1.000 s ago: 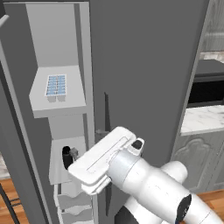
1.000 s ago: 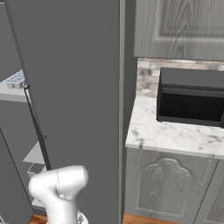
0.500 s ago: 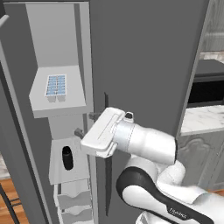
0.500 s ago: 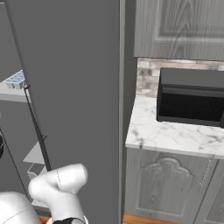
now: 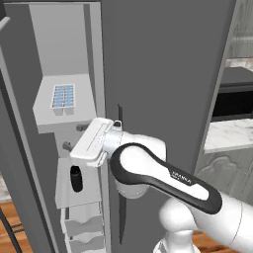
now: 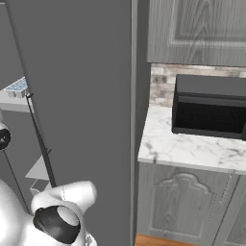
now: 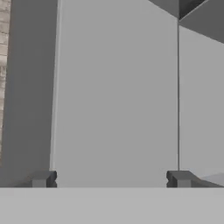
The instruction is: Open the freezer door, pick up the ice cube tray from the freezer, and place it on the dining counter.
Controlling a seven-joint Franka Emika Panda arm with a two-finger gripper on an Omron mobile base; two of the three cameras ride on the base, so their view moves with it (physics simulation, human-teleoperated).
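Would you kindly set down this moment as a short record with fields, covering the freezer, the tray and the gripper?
freezer door: swung open at the left
freezer: interior exposed, pale grey, white shelves
ice cube tray: lying flat on the upper shelf, untouched
gripper: below the tray's shelf, at the freezer opening, jaws wide open, holding nothing
lower drawers: closed, beneath the hand
microwave: dark, on the marble wall counter to the right
task stage: door open, tray not yet picked up
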